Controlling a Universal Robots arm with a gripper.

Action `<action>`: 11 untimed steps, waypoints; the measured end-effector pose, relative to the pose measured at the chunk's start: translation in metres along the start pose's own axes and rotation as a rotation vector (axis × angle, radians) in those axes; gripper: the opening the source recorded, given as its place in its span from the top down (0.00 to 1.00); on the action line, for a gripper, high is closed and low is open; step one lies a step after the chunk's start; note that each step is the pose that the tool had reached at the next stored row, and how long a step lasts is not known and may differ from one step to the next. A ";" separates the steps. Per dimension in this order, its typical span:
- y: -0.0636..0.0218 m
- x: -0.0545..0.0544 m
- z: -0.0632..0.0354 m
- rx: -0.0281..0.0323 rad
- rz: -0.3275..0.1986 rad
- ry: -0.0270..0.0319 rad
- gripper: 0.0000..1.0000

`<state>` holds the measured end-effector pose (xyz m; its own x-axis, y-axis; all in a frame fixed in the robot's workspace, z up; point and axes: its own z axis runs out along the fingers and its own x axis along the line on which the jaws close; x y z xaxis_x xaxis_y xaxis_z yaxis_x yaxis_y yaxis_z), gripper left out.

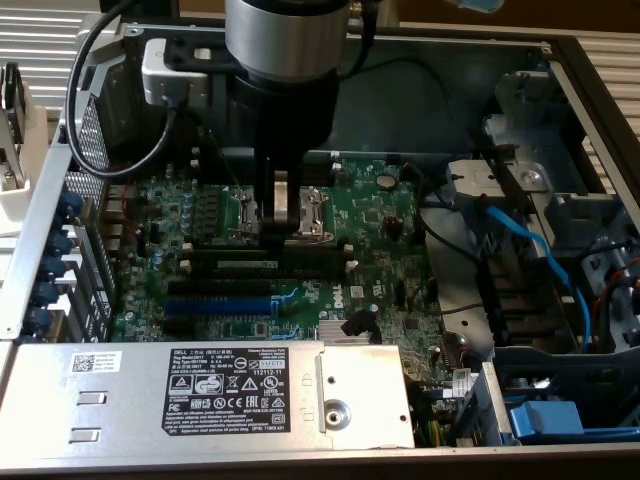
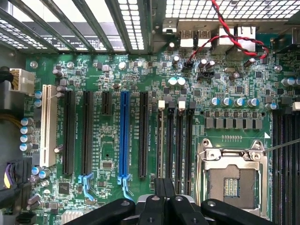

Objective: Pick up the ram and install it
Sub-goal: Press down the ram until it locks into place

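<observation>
Jaws are seen closed tight just above the ram (image 1: 300, 264), which is apparently seated among the black memory slots (image 2: 180, 140), at twelve o'clock from the blue slot (image 1: 220, 303).

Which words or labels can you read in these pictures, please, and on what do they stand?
"DELL": on the black label on the power supply.
The rest of that label, the white sticker and the board's fine print: too small to read.
</observation>
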<state>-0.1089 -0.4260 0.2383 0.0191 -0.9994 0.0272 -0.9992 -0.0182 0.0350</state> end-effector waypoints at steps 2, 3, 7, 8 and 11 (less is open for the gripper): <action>-0.0011 0.000 -0.0001 0.0005 -0.019 0.0006 0.90; -0.0016 0.000 -0.0001 0.0007 -0.027 0.0009 0.90; -0.0028 0.000 -0.0001 0.0008 -0.031 0.0011 0.90; -0.0039 0.000 -0.0002 0.0009 -0.031 0.0010 0.90; -0.0046 0.000 -0.0002 0.0008 -0.031 0.0009 0.90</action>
<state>-0.1043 -0.4260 0.2383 0.0500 -0.9984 0.0271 -0.9982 -0.0490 0.0350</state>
